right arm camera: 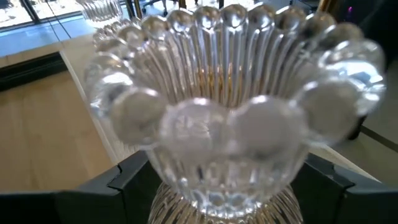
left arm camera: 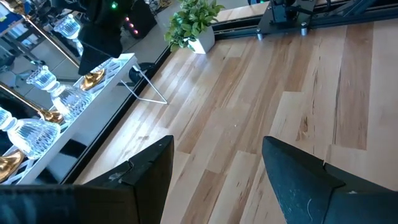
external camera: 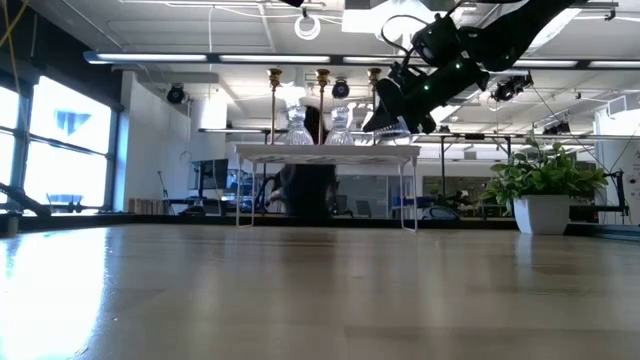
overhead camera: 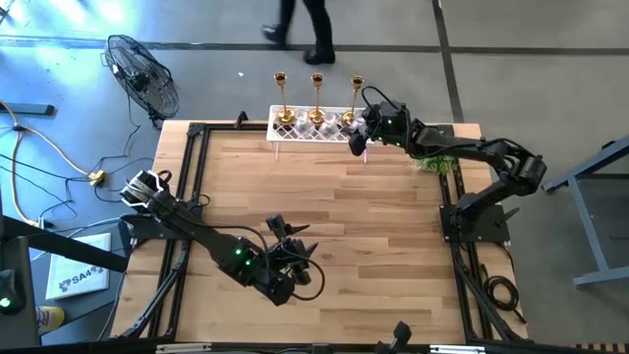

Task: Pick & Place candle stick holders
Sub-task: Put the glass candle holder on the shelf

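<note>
Wooden tabletop (overhead camera: 324, 197) fills the scene, pale planks framed by black rails, with an office floor beyond it. At the table's far edge stands a white rack (overhead camera: 313, 128) on thin legs. Three gold holders (overhead camera: 316, 98) stand in a row along the back of the rack, tall and slim. Clear glass holders (left arm camera: 37, 127) sit on the rack in front of them, ribbed and stemmed.

Right gripper (overhead camera: 359, 135) reaches over the rack's right end. Its wrist camera shows a glass holder (right arm camera: 230, 118) filling the space between its two dark fingers (right arm camera: 127, 174), one finger on each side of the fluted bowl. The jaws stand fairly wide around it, and they appear closed on it.

Left gripper (overhead camera: 287, 241) waits over the near middle of the table, well apart from the rack. Its fingers (left arm camera: 292, 180) are parted with only bare wood between them, holding nothing.

A green plant (external camera: 545, 185) in a white pot sits near the table's right side, just beside the right arm. A floor fan (overhead camera: 142, 77) stands off the table's far left corner.
</note>
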Available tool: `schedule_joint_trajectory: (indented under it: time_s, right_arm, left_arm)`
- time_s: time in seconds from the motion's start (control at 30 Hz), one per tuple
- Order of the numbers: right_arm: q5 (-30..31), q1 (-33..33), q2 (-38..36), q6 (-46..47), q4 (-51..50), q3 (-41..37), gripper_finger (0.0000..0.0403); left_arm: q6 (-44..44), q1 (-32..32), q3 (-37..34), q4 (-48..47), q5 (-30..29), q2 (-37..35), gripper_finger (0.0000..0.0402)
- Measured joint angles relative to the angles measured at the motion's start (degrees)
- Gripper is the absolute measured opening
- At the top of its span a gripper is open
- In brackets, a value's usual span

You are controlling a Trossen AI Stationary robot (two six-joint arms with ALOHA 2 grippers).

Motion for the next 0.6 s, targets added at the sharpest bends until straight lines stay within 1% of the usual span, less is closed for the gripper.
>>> schedule_joint_trajectory:
  time_s: [0.43,0.6]
  right_arm:
    - [0.7,0.0,0.0,0.3,-2.2,0.0,0.0269]
    - [0.3,-0.5,2.0,0.2,-1.5,0.0,0.0269]
  left_arm:
    - [-0.4,0.0,0.0,0.2,0.0,0.0,0.0239]
    - [-0.4,0.0,0.0,0.2,0.0,0.0,0.0239]
